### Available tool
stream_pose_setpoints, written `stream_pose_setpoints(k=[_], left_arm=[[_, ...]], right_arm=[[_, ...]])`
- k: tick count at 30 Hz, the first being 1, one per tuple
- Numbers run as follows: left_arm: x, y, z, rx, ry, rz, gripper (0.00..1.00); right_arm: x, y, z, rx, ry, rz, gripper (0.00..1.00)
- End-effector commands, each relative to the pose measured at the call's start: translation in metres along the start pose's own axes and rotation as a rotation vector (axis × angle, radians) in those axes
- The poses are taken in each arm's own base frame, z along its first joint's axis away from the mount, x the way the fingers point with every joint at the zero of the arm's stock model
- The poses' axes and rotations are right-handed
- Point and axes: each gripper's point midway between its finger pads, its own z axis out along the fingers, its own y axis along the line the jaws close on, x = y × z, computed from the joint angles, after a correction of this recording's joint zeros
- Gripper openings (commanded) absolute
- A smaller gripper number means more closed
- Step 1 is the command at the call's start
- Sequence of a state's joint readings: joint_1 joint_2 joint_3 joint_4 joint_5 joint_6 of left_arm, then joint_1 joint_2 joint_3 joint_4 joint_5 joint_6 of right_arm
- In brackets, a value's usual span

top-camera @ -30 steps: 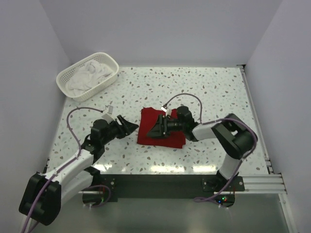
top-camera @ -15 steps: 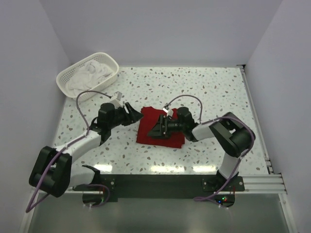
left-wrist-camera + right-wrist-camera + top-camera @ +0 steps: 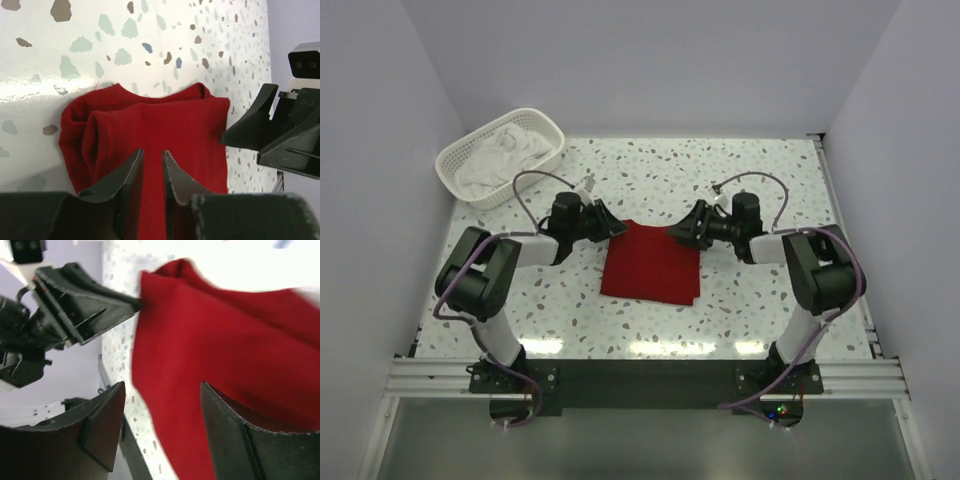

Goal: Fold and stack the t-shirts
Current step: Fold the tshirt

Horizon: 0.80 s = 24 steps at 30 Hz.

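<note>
Top external first: got the red shirt (image 3: 652, 265) lying folded in a rough square in the middle of the table (image 3: 770, 180). Left gripper (image 3: 610, 228) at its far left corner, right gripper (image 3: 682, 230) at its far right corner. Also got the white shirts (image 3: 505, 152) heaped in the basket (image 3: 556, 140) off in the far left corner, not folded yet.

Going by the left wrist view, fingers (image 3: 131, 175) set nearly together with just a slit between them, right over the red cloth. Can't tell whether any cloth is pinched in there. Over on the right wrist view, fingers (image 3: 100, 430) spread wide, nothing held, shirt just beyond them.

Worries from here:
- Could easily end up with a lopsided pull, clamped on one side and loose on the other, and drag the fold askew or flip a corner open.
- Could also catch only the top layer and peel the fold apart on lifting.
- With both arms reaching in along that same far edge, wouldn't take much to knock them together.

Hard to make out: right wrist view smeared with blur, so no clean read on the shirt's edges there. No way to count the white shirts in that heap. Near side of the red shirt cut off behind the fingers in both wrist views.
</note>
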State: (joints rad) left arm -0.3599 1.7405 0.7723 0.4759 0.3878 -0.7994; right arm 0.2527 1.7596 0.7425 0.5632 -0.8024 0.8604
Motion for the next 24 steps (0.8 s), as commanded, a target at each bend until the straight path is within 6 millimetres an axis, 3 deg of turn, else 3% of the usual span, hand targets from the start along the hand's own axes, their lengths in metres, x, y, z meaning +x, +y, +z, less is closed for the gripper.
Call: stream_pose_setpoints(k=[1, 4, 8, 9, 11, 12, 14, 16, 17, 19, 20, 22, 23, 24], left_arm=[[-0.018, 0.005, 0.017, 0.014, -0.059, 0.030, 0.25], [-0.005, 0.031, 0.025, -0.036, -0.028, -0.015, 0.23], [0.001, 0.053, 0.018, -0.071, -0.037, -0.080, 0.22], [-0.007, 0.047, 0.011, -0.057, -0.065, -0.096, 0.22], [-0.005, 0.048, 0.000, -0.075, -0.078, -0.102, 0.22], [-0.016, 0.035, -0.008, -0.058, -0.103, -0.074, 0.25], [-0.030, 0.019, -0.023, -0.056, -0.133, -0.042, 0.34], [-0.042, 0.008, -0.035, -0.068, -0.159, 0.010, 0.45], [-0.042, 0.013, -0.042, -0.120, -0.151, 0.014, 0.50], [-0.061, -0.004, -0.061, -0.135, -0.193, 0.090, 0.61], [-0.056, 0.006, -0.070, -0.208, -0.169, 0.095, 0.65], [-0.069, 0.001, -0.089, -0.260, -0.197, 0.156, 0.75], [-0.058, 0.018, -0.100, -0.357, -0.152, 0.149, 0.78], [-0.067, 0.015, -0.112, -0.385, -0.166, 0.176, 0.81]], right_arm=[[-0.013, -0.028, 0.006, 0.015, 0.002, 0.000, 0.64], [-0.022, -0.058, 0.011, 0.026, -0.016, 0.043, 0.63], [-0.029, -0.071, 0.012, 0.015, -0.035, 0.091, 0.63], [-0.030, -0.067, 0.012, 0.005, -0.034, 0.091, 0.63], [-0.030, -0.054, 0.008, 0.006, -0.024, 0.067, 0.63], [-0.032, -0.048, 0.007, 0.009, -0.014, 0.001, 0.64], [-0.022, -0.040, 0.002, 0.079, 0.038, -0.023, 0.64], [-0.022, -0.030, 0.000, 0.128, 0.065, -0.158, 0.66], [-0.007, -0.031, -0.001, 0.197, 0.115, -0.158, 0.66], [-0.008, -0.008, -0.004, 0.235, 0.124, -0.295, 0.67], [0.009, -0.008, -0.003, 0.307, 0.168, -0.320, 0.67], [0.015, 0.013, -0.003, 0.340, 0.176, -0.435, 0.67], [0.032, 0.015, -0.001, 0.403, 0.207, -0.485, 0.67], [0.036, 0.028, 0.000, 0.409, 0.207, -0.542, 0.67]])
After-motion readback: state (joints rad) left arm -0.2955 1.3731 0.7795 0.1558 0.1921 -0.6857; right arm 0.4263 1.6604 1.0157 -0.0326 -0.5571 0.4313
